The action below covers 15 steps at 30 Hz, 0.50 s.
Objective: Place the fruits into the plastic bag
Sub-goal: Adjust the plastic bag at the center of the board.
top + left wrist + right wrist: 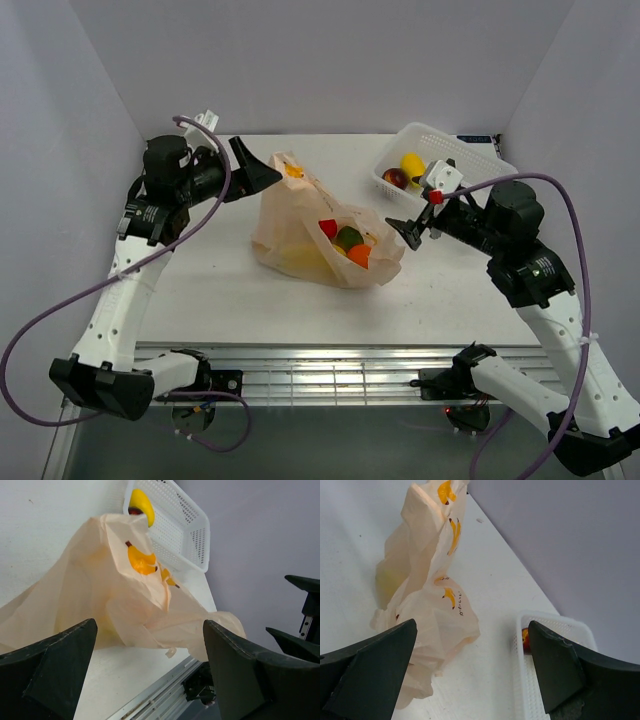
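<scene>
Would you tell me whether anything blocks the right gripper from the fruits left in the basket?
Nothing visible does. The open right gripper hangs beside the bag; the plump yellow fruit and dark-red fruit lie uncovered in the open-topped basket, with only its low wall between.

I'm driving this from afar in what is plainly a robotics lab cell, not a home. Bare white panels [330, 60] box in a white desk [225, 305] on three sides. My left arm [115, 290] and right arm [560, 310] are bolted to a slotted aluminium rail [330, 372] at its near edge. Purple cables [584, 270] loop loose beside them.
</scene>
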### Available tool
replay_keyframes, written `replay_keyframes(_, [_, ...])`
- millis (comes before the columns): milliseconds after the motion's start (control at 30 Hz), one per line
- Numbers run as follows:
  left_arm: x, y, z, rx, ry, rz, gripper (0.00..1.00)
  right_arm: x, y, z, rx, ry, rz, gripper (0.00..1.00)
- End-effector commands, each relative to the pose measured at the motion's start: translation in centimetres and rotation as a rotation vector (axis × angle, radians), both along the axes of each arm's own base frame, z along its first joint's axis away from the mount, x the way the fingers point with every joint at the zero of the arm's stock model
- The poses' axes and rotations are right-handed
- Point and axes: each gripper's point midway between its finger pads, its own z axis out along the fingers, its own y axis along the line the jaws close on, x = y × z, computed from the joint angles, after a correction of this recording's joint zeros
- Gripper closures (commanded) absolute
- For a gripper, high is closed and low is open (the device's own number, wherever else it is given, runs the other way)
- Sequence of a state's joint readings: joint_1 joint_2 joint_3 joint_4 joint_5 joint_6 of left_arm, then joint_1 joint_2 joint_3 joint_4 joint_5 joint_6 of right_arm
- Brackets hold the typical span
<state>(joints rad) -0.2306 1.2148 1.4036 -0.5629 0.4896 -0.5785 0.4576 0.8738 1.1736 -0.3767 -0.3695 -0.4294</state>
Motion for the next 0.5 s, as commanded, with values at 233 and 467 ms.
replay_keyframes(233, [-4.2,-5.3,-5.6,0.108,0.1,-0.011,0.02,-3.3,0.9,2.3,-0.126,-0.212,0.224,0.04])
replay_keyframes(467, [-0.3,-5.1,-5.3,0.199,0.075,0.129,0.03,-5.9,1.0,-0.2,-0.156,-0.082,0.32,0.1])
